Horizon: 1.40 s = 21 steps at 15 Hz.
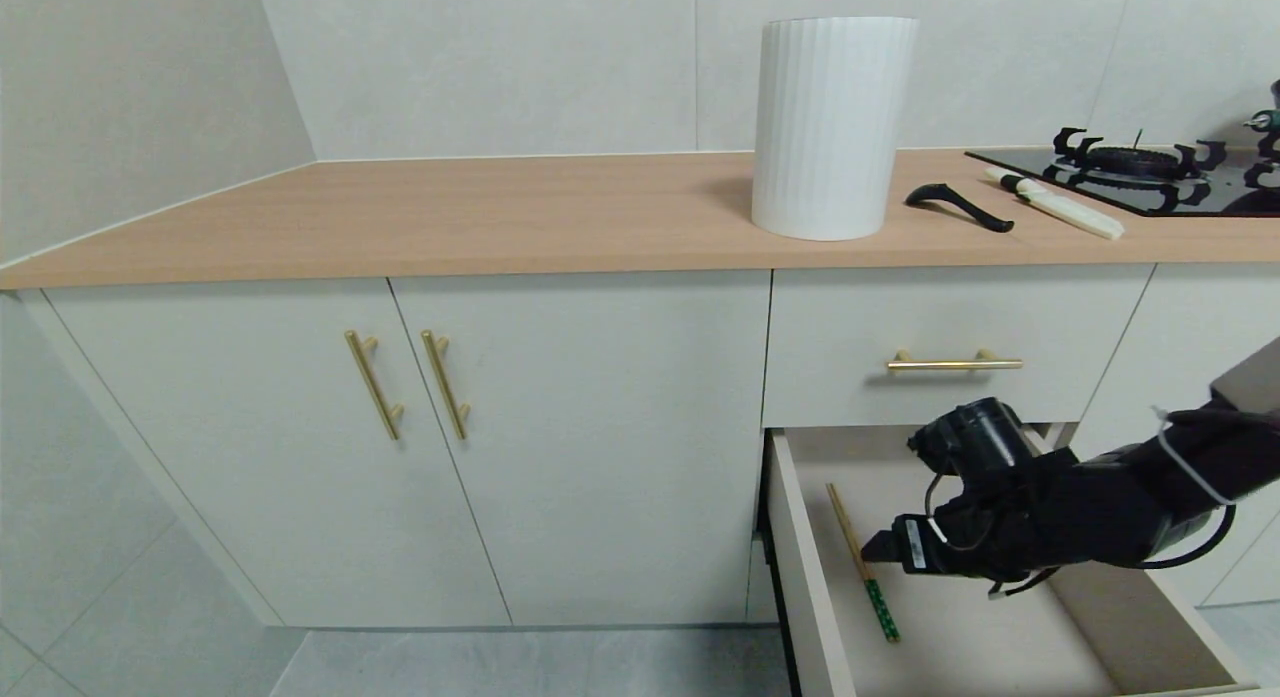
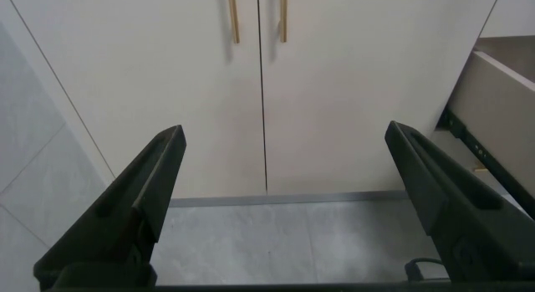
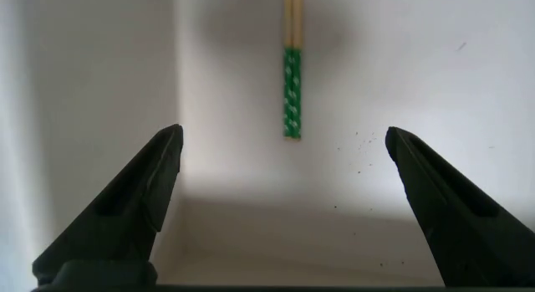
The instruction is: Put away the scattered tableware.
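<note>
From the head: right gripper low inside the open drawer, fingers spread, gripping nothing. Chopsticks flat on the drawer floor just beside its left wall, long axis front to back, green ends toward the front, just off the fingertips. Up on the countertop, near its right end: black utensil and pale utensil, probably next, nearer the right arm.

From the left wrist: left gripper spread and bare, facing cupboard doors.

From the right wrist: fingers wide apart, chopsticks dead ahead between them, lying lengthwise along the reach.
</note>
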### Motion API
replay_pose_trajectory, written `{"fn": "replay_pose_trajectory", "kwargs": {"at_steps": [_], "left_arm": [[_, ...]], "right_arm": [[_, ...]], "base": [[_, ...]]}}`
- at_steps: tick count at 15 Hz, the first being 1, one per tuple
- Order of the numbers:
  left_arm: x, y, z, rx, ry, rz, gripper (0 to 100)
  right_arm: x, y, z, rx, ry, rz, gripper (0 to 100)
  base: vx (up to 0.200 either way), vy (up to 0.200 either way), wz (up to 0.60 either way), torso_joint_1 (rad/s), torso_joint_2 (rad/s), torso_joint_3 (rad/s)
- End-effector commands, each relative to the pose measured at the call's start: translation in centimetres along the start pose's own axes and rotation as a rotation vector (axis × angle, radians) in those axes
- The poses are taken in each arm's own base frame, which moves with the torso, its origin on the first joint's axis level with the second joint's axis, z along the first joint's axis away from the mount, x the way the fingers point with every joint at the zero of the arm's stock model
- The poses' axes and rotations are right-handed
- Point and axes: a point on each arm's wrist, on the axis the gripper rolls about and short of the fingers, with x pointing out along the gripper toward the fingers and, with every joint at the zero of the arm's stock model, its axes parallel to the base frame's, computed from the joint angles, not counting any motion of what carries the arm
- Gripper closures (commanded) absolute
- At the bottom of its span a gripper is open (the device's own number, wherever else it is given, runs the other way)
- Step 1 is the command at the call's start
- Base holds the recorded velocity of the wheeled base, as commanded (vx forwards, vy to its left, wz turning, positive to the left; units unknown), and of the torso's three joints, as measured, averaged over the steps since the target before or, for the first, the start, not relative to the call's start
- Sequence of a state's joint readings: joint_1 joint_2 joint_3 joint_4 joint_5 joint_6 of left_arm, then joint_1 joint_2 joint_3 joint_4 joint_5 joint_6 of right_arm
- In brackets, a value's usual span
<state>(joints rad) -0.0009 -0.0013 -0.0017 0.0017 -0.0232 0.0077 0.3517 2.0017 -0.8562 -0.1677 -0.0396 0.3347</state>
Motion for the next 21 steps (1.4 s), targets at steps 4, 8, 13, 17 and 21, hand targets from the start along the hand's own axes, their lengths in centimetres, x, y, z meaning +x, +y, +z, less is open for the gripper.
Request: {"fn": "replay_pose_trajectory", "kwargs": {"at_steps": [4,8,13,17,21], "left_arm": [[0.0,0.0,0.0,0.000,0.001,-0.001,0],[0.0,0.0,0.0,0.000,0.001,-0.001,0],[0.0,0.0,0.0,0.000,0.001,0.001,0],[0.0,0.0,0.0,0.000,0.001,0.001,0],[0.0,0.0,0.0,0.000,0.001,0.001,0]], "right_arm": [[-11.7,0.0,1.3,-0.008,-0.303,0.102,0],[-15.5,-0.3,1.2,-0.028,-0.429,0.108,0],[-18.5,-0.8,0.7,-0.089,-0.533,0.077,0],[-19.1,-1.0,0.5,-0.102,-0.551,0.071,0],[-19.1,-1.0,0.6,-0.097,-0.557,0.049,0]], "base": [[0.000,0.000,0.00,0.000,0.00,0.000],[0.000,0.000,0.00,0.000,0.00,0.000],[0.000,0.000,0.00,0.000,0.00,0.000],[0.000,0.000,0.00,0.031,-0.18,-0.147],[0.000,0.000,0.00,0.111,-0.40,-0.315]]}}
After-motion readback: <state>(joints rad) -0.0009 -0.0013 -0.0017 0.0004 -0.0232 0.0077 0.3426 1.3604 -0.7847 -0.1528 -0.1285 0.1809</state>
